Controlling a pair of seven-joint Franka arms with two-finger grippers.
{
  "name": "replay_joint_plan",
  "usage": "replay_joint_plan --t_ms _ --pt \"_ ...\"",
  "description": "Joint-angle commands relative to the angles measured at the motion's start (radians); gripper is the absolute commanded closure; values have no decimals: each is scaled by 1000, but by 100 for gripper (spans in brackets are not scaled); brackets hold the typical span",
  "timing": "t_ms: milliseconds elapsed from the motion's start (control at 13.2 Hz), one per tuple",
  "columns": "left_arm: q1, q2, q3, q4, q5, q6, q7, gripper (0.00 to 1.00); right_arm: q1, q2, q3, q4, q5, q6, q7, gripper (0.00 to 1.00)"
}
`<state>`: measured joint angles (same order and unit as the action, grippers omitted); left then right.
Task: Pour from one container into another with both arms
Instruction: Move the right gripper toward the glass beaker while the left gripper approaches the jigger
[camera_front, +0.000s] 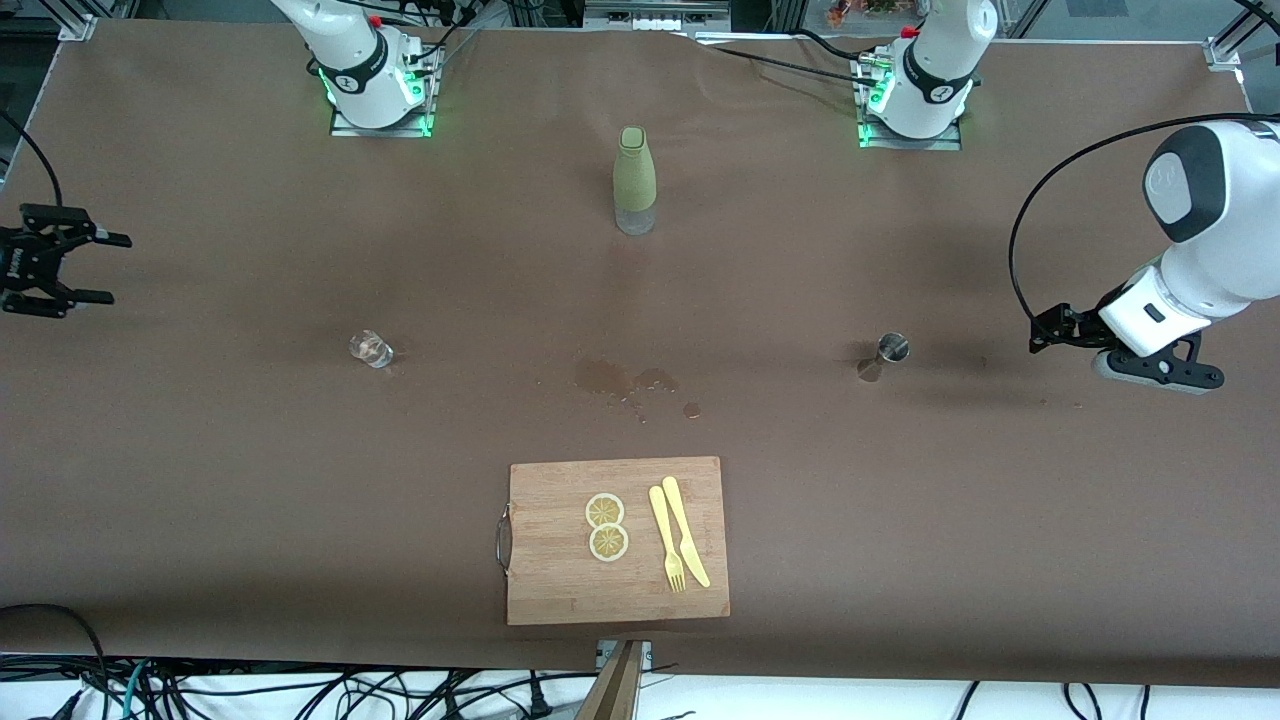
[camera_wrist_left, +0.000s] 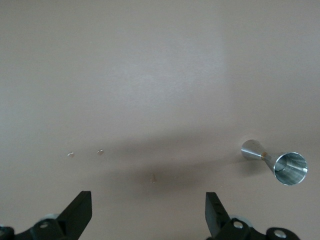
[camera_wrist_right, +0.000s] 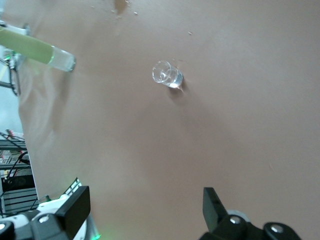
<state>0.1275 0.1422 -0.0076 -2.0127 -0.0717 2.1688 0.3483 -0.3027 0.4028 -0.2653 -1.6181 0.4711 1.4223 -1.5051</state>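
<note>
Both grippers hang wide apart, holding nothing. The right gripper (camera_front: 75, 268) is over the table's (camera_front: 200, 480) edge at the right arm's end; the left gripper (camera_wrist_left: 149, 215) is over the table top, well in from the edge at the left arm's end. A jigger (camera_front: 889, 352) stands toward the left arm's end, a small glass (camera_front: 371, 349) toward the right arm's. A green bottle (camera_front: 635, 180) stands mid-table near the bases' edge. A board (camera_front: 560, 580) with lemon slices (camera_front: 606, 526), a fork (camera_front: 666, 540) and a knife (camera_front: 686, 530) lies at the camera-side edge.
</note>
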Motion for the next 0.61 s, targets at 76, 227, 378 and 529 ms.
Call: replay_joint_plan --t_ms 76,227,378,529 --pt "1 48 50 -8 -117 58 271 0 -55 108 4 -23 165 -22 -295 0" --pt "7 77 66 -9 -199 68 453 0 -59 169 6 -26 230 -49 -456 0" --pt "10 105 90 -9 -285 68 652 0 -59 232 9 -28 274 -78 -626 0" --pt "12 140 119 -9 -399 68 861 0 -53 272 15 -28 310 -121 -716 0"
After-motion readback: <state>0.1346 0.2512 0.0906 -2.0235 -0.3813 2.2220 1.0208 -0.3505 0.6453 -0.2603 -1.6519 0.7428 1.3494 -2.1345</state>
